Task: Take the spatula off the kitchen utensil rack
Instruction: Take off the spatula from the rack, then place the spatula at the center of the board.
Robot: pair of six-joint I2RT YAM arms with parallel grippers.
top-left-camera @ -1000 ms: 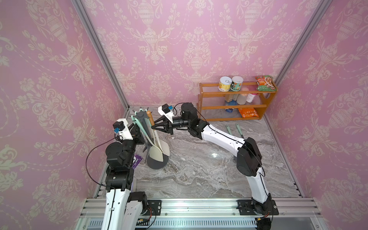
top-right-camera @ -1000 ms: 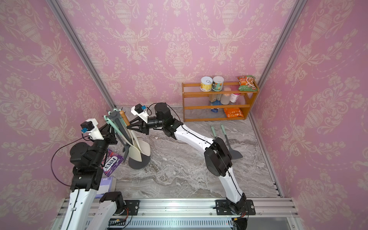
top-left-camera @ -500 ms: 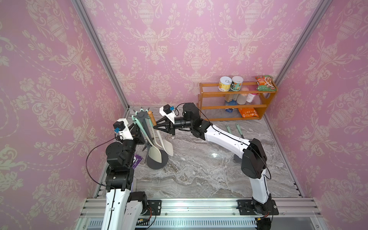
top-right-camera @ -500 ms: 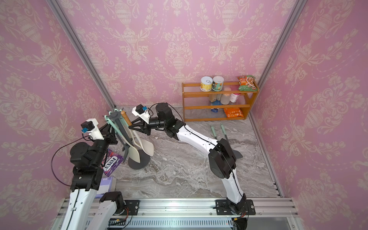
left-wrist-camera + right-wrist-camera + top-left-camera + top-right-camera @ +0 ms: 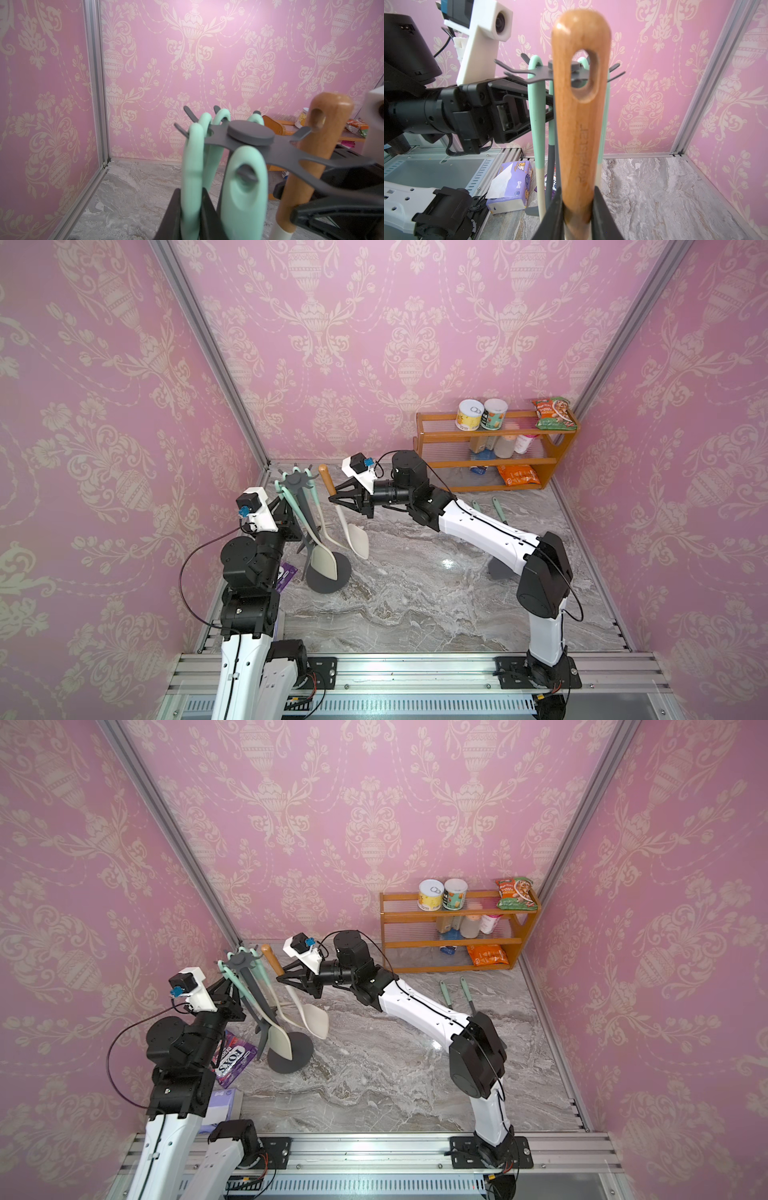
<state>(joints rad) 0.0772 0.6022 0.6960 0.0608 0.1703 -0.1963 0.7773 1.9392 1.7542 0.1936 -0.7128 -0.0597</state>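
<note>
The spatula [image 5: 357, 541] has a wooden handle [image 5: 579, 124] and a cream blade [image 5: 316, 1021]. My right gripper [image 5: 578, 199] is shut on the handle's lower part and holds it upright just right of the kitchen utensil rack [image 5: 296, 481]. In the left wrist view the handle's hole [image 5: 316, 120] is empty, with a hook tip right beside it. The dark grey rack [image 5: 243, 960] stands on its disc base [image 5: 291, 1052] with mint-handled utensils hanging from it. My left gripper [image 5: 191, 197] is shut on one mint handle [image 5: 193, 162] below the crown [image 5: 250, 133].
An orange wooden shelf [image 5: 494, 435] with cans and packets stands at the back right. Two mint-handled utensils [image 5: 498, 508] lie on the marble beside the right arm. A purple sweets bag [image 5: 232, 1058] and a tissue pack [image 5: 508, 187] lie left of the rack. The pink walls are close.
My right gripper has carried the spatula a little to the right, away from the rack's crown, and its blade now hangs clear of the base. The left arm has stayed put.
</note>
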